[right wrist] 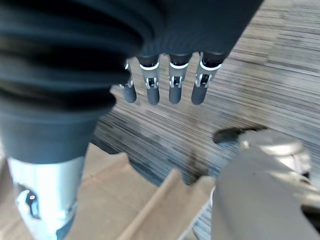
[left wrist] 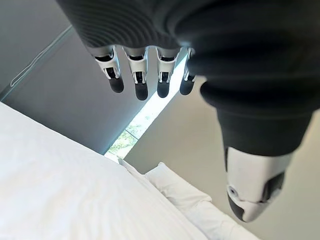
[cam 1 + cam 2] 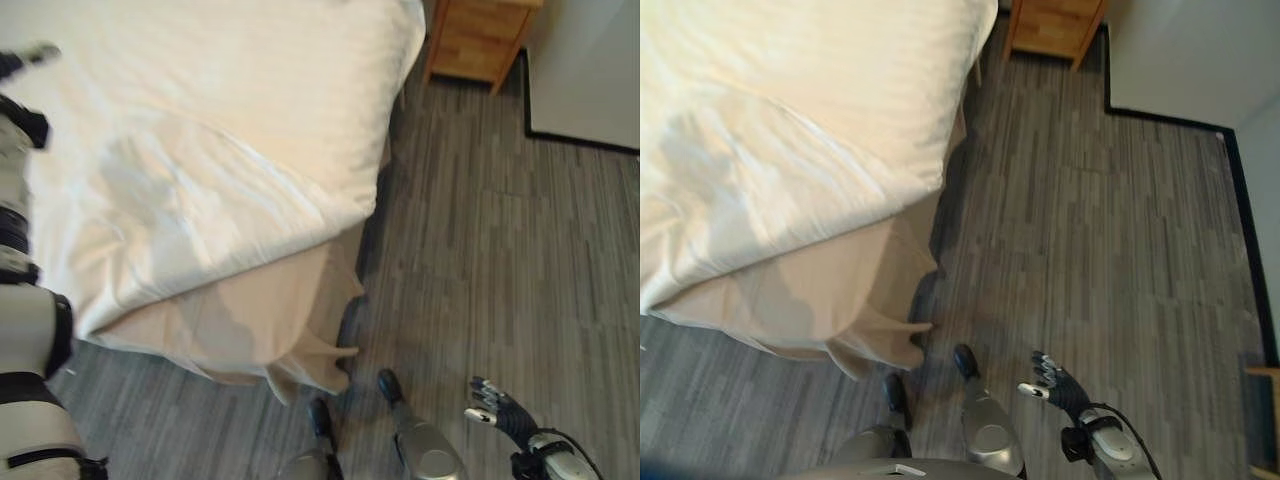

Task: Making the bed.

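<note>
The bed [image 3: 250, 60] is carrying a white duvet [image 3: 200, 150] that is lying rumpled across its top, its edge sitting above the near corner, where a beige sheet [image 3: 260, 320] is hanging loose toward the grey plank floor [image 3: 500, 250]. A white pillow [image 2: 175, 187] is resting on the bed at its far end. The left hand [image 2: 145, 75] is hovering above the bed with its fingers [image 2: 141, 80] straight and spread, holding nothing and touching nothing. The right hand [image 3: 1055, 383] is hanging over the floor well apart from the bed's near corner, its fingers [image 1: 175, 82] relaxed and empty. A wooden nightstand [image 3: 480, 40] is standing beside the bed's far side.
</note>
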Robot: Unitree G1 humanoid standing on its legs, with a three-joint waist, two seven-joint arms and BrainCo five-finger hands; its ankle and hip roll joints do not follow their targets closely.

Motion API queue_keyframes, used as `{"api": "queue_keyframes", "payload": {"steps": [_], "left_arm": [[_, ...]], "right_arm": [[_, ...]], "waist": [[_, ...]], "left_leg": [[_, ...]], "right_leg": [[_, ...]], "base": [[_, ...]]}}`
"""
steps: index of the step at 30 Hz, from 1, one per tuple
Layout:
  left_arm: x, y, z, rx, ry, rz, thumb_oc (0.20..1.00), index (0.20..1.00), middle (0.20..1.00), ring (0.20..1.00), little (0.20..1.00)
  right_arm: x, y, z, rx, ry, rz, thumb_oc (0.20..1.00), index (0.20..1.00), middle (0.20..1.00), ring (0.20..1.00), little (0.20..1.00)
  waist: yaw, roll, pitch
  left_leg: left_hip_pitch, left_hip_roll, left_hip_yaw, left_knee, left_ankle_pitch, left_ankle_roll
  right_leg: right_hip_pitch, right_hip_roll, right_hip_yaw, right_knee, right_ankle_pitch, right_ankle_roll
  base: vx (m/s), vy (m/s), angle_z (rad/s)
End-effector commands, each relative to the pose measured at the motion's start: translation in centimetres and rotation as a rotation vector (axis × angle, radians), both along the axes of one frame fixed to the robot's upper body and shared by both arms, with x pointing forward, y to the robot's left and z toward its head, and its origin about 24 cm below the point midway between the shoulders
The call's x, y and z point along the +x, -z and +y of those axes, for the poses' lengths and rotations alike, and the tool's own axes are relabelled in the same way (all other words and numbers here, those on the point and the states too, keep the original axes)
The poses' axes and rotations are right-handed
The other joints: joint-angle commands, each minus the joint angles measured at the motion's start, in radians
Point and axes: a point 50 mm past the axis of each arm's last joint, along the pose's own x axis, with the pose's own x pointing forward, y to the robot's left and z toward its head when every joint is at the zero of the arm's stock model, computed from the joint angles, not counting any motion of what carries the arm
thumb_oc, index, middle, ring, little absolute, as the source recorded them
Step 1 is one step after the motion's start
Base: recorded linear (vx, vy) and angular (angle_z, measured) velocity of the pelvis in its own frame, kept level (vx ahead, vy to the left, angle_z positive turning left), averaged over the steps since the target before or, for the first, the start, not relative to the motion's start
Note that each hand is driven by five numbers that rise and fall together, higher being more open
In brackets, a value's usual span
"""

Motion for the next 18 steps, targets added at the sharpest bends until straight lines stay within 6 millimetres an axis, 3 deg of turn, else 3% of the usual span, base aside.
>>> {"api": "queue_keyframes", "payload": {"steps": [1,4,7,8,10,12,15,16,18], "left_arm": [[-1.9,-1.6,1.6,-0.012,-0.073,-0.045,1.0,1.0,1.0,1.0,1.0],[-2.1,-2.4,1.5,-0.012,-0.088,-0.063,1.0,1.0,1.0,1.0,1.0],[-3.7,-3.6,2.5,-0.068,-0.15,-0.151,1.0,1.0,1.0,1.0,1.0],[-4.4,-3.2,3.3,-0.167,-0.158,-0.259,1.0,1.0,1.0,1.0,1.0],[-4.7,-2.9,3.7,-0.189,-0.172,-0.271,1.0,1.0,1.0,1.0,1.0],[-6.4,-2.3,5.4,-0.264,-0.23,-0.327,1.0,1.0,1.0,1.0,1.0],[-6.6,-1.5,5.8,-0.289,-0.229,-0.319,1.0,1.0,1.0,1.0,1.0],[-6.1,-0.3,6.2,-0.282,-0.207,-0.217,1.0,1.0,1.0,1.0,1.0],[-6.1,-0.4,6.1,-0.272,-0.181,-0.202,1.0,1.0,1.0,1.0,1.0]], "right_arm": [[1.3,-1.7,-1.7,-0.011,0.026,-0.081,1.0,1.0,1.0,1.0,1.0],[1.2,-1.6,-1.6,-0.009,0.02,-0.075,1.0,1.0,1.0,1.0,1.0],[1.1,-1.6,-1.4,-0.002,0.04,-0.081,1.0,1.0,1.0,1.0,1.0],[0.9,-1.4,-1.1,0.01,0.058,-0.076,1.0,1.0,1.0,1.0,1.0],[1.0,-1.6,-1.1,0.004,0.05,-0.081,1.0,1.0,1.0,1.0,1.0],[1.1,-1.9,-1.0,-0.008,0.023,-0.091,1.0,1.0,1.0,1.0,1.0],[1.2,-2.0,-1.1,-0.013,0.027,-0.095,1.0,1.0,1.0,1.0,1.0],[2.0,-2.5,-1.3,-0.012,0.027,-0.123,1.0,1.0,1.0,1.0,1.0],[2.3,-2.8,-1.3,-0.014,0.022,-0.137,1.0,1.0,1.0,1.0,1.0]], "waist": [[0.026,0.012,-0.008],[0.022,0.003,0.014],[0.02,-0.015,0.035],[0.02,-0.027,0.047],[0.018,-0.028,0.048],[0.022,-0.042,0.061],[0.016,-0.048,0.073],[0.011,-0.056,0.094],[0.007,-0.059,0.102]], "left_leg": [[-0.003,0.095,-0.017,0.012,0.104,-0.057],[-0.024,0.09,-0.019,0.007,0.107,-0.056],[-0.049,0.086,-0.013,0.006,0.098,-0.054],[-0.067,0.085,-0.01,0.006,0.097,-0.053],[-0.079,0.086,-0.01,0.006,0.097,-0.053],[-0.109,0.086,-0.008,0.004,0.099,-0.054],[-0.132,0.088,-0.009,0.005,0.101,-0.054],[-0.162,0.092,-0.01,0.007,0.108,-0.055],[-0.18,0.094,-0.008,0.01,0.111,-0.056]], "right_leg": [[0.106,-0.048,-0.007,0.065,-0.023,0.075],[0.087,-0.052,-0.013,0.064,-0.012,0.078],[0.069,-0.058,-0.021,0.041,0.001,0.082],[0.055,-0.061,-0.025,0.031,0.01,0.087],[0.044,-0.063,-0.024,0.028,0.019,0.087],[0.021,-0.067,-0.032,0.017,0.032,0.089],[-0.002,-0.065,-0.037,0.013,0.041,0.09],[-0.031,-0.061,-0.035,0.012,0.049,0.09],[-0.047,-0.061,-0.037,0.011,0.053,0.089]], "base": [[0.04,0.093,-0.06],[0.0,0.065,0.03],[0.03,0.072,-0.02],[0.05,0.072,-0.04],[0.01,0.03,-0.07],[0.01,0.028,-0.1],[-0.02,0.02,-0.09],[-0.05,0.005,-0.01],[-0.04,-0.003,-0.01]]}}
